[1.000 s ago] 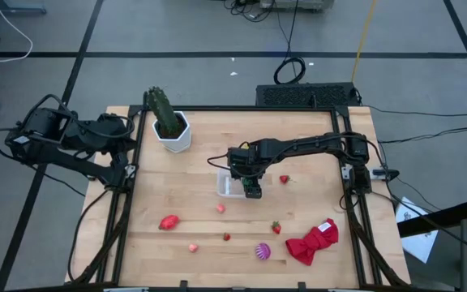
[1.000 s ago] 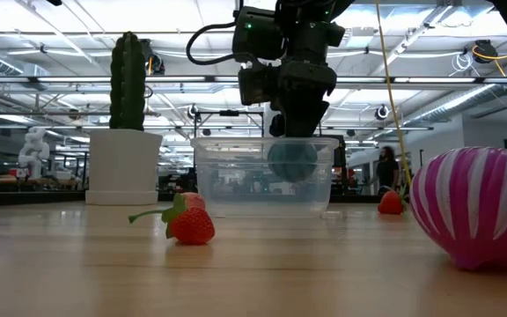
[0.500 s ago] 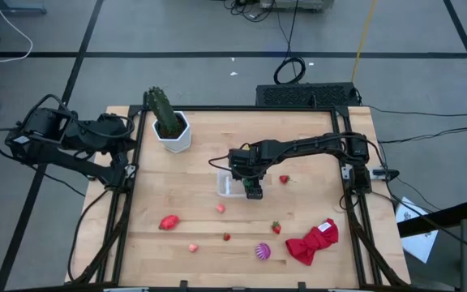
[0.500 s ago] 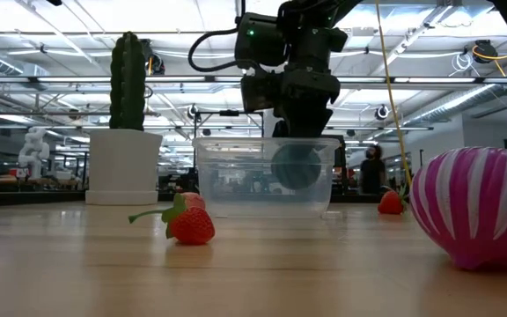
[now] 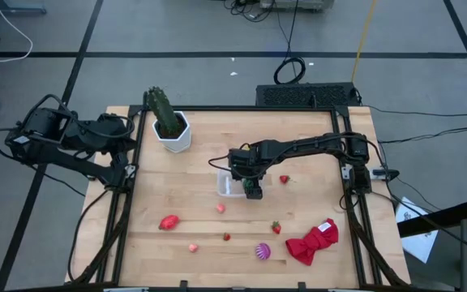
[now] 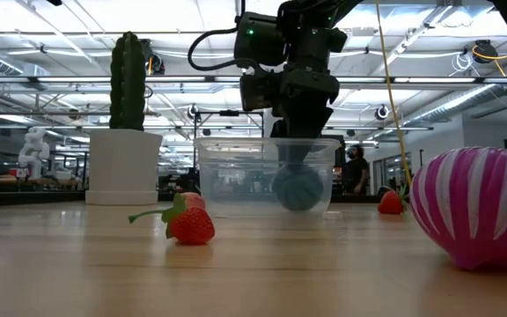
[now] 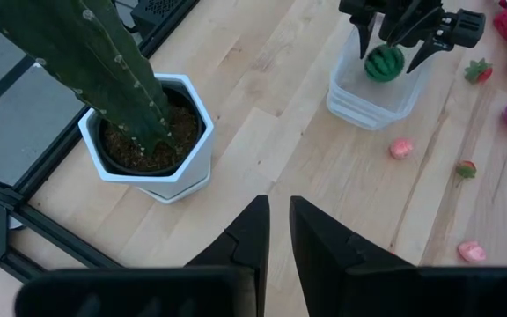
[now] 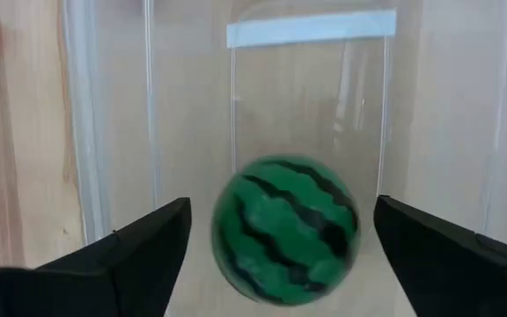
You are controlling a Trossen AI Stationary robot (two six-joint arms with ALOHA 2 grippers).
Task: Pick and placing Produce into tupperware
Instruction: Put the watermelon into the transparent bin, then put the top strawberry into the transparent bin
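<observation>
The clear tupperware tub point(image 5: 232, 185) stands at the table's middle. The green striped ball point(image 8: 284, 231) lies inside it, low near its floor point(image 6: 298, 188). My right gripper point(image 5: 252, 190) hangs open over the tub, pointing down, its fingers point(image 8: 130, 255) standing wide on either side of the ball and clear of it. Loose on the table are two strawberries point(image 5: 284, 179) point(image 5: 276, 228), a red pepper-like piece point(image 5: 168, 221), pink bits point(image 5: 220, 208) and a purple striped piece point(image 5: 263, 251). My left gripper point(image 7: 277, 207) waits slightly open at the table's far left edge.
A green cactus in a white hexagonal pot point(image 5: 171, 130) stands at the far left. A red cloth point(image 5: 312, 242) lies at the near right. Another pink bit point(image 5: 193, 247) and a small red bit point(image 5: 226, 237) lie near the front edge.
The green striped ball has dropped from under my right gripper, at mid-height in the tub, down to the tub's floor. My right gripper has let it go and has stayed over the tub.
</observation>
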